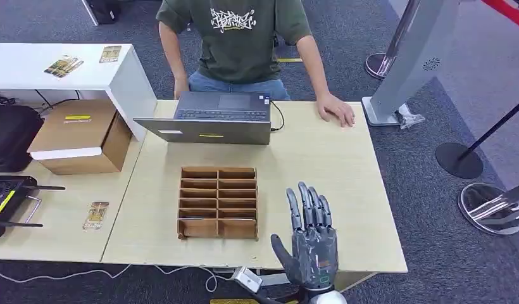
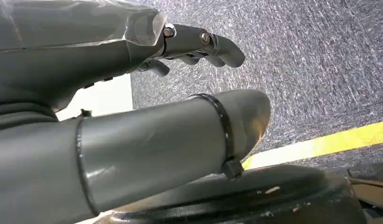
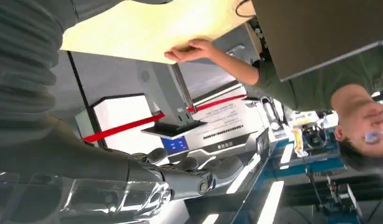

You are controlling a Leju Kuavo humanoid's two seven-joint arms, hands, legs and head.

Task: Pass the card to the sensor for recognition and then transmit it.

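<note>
My right hand (image 1: 311, 240) is raised over the front right part of the wooden table (image 1: 345, 183), fingers straight and spread, holding nothing. Its fingers (image 3: 189, 179) also appear in the right wrist view, empty. A cardboard organiser (image 1: 218, 202) with several compartments lies just left of that hand. One card (image 1: 96, 215) lies flat on the lower table to the left, and more cards (image 1: 64, 65) lie on the white table at the back left. The grey sensor stand (image 1: 415, 57) rises beyond the table's right end. My left hand (image 2: 133, 116) hangs over the carpet, fingers loosely curved, empty.
A person in a green shirt (image 1: 235, 38) sits behind an open laptop (image 1: 212, 117), one hand (image 1: 336, 111) flat on the table. A cardboard box (image 1: 80, 136) and black devices (image 1: 10, 202) sit at the left. Barrier post bases (image 1: 459, 158) stand on the carpet at right.
</note>
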